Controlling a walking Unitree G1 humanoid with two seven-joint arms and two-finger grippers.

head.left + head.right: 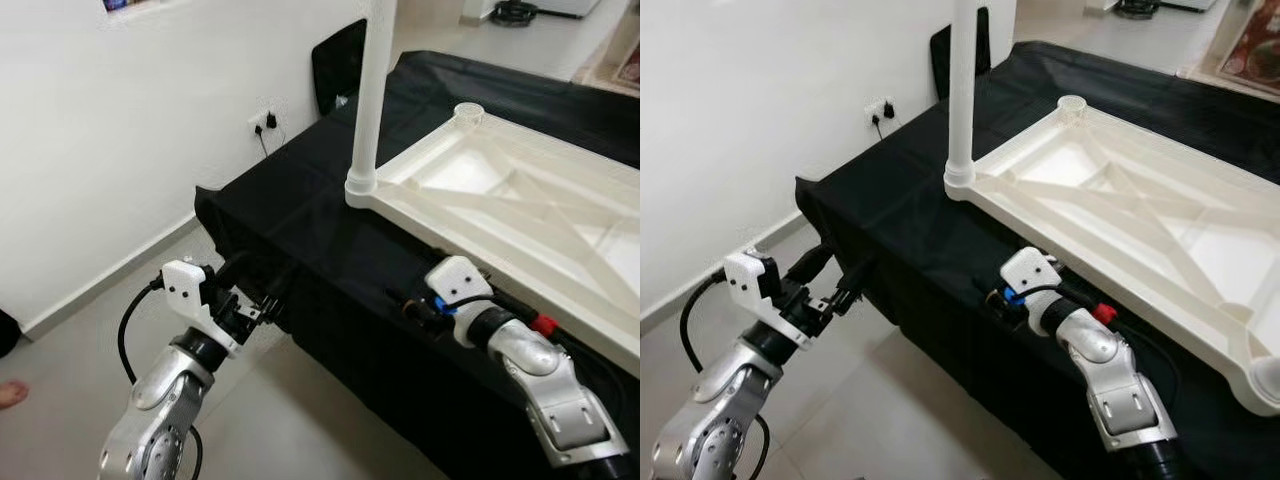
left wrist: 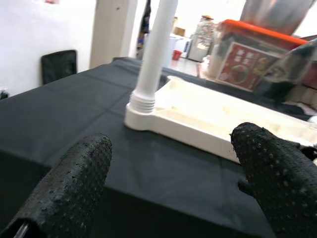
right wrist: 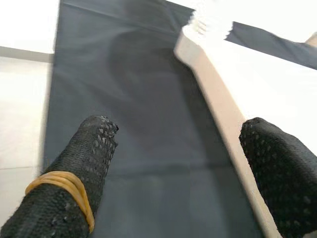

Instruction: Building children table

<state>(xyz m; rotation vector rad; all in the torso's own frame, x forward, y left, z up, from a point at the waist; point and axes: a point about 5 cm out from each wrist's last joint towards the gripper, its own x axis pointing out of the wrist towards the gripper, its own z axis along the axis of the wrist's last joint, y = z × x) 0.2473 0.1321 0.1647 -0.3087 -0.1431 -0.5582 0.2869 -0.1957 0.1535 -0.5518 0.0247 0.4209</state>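
Left eye view: white plastic tabletop lies upside down on a surface w/ black cloth. One white leg stands upright in the corner socket nearest the wall; a second corner socket sits open further back. Left hand hovers off the cloth's front-left corner, above the floor, fingers apart, holding nothing. Right hand is at the cloth's front edge, just below the tabletop rim. Wall socket w/ plug on the white wall; black bag behind the surface.

Right eye view: same layout; near corner of tabletop at lower right, right arm reaching up toward the rim.

Left wrist view: two black fingers spread wide, empty. Between them, the leg rises from its threaded socket at the tabletop corner. Orange-lidded box in the background.

Right wrist view: fingers spread, nothing gripped; rubber band round one finger. Tabletop rim runs between them over the cloth; neither finger can be seen touching it.
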